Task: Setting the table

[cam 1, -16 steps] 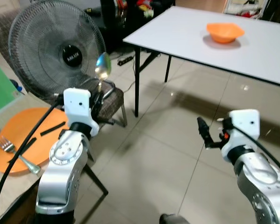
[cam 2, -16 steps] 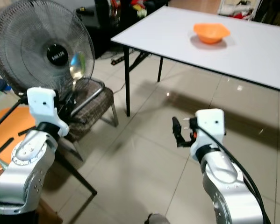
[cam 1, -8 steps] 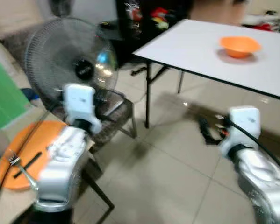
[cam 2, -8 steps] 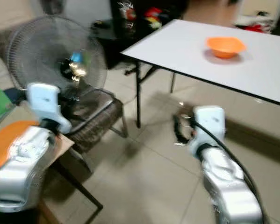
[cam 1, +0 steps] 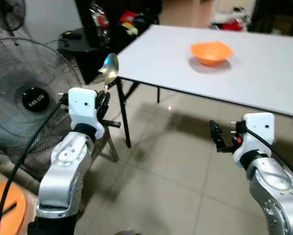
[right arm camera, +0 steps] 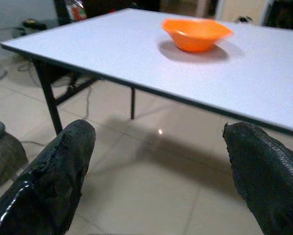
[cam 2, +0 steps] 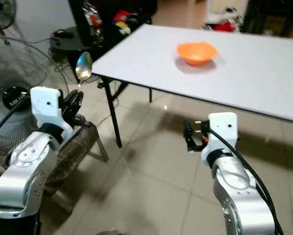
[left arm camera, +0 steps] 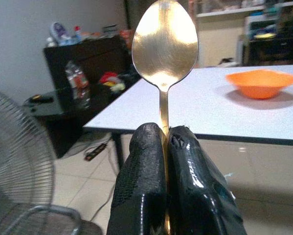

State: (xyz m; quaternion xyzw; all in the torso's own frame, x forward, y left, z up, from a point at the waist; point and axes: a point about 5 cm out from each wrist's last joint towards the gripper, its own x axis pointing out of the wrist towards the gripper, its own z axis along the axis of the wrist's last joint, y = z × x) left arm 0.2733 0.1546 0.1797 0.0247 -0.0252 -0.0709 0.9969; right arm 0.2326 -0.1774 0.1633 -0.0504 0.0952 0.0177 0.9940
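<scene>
A tiled floor (cam 1: 151,191) lies between the robot and a broad white counter (cam 1: 263,63) on thin black legs. On the robot's left stand a round wire-grilled fan (cam 1: 24,98) and a woven chair (cam 2: 75,152). A shallow orange bowl (cam 1: 211,52) sits well in on the counter. The left claw (left arm camera: 162,147) is clamped tight on a glossy metal spoon (left arm camera: 165,46), its oval bowl upright above the fingers. The right claw (right arm camera: 161,161) hangs wide open, holding nothing, short of the counter edge.
</scene>
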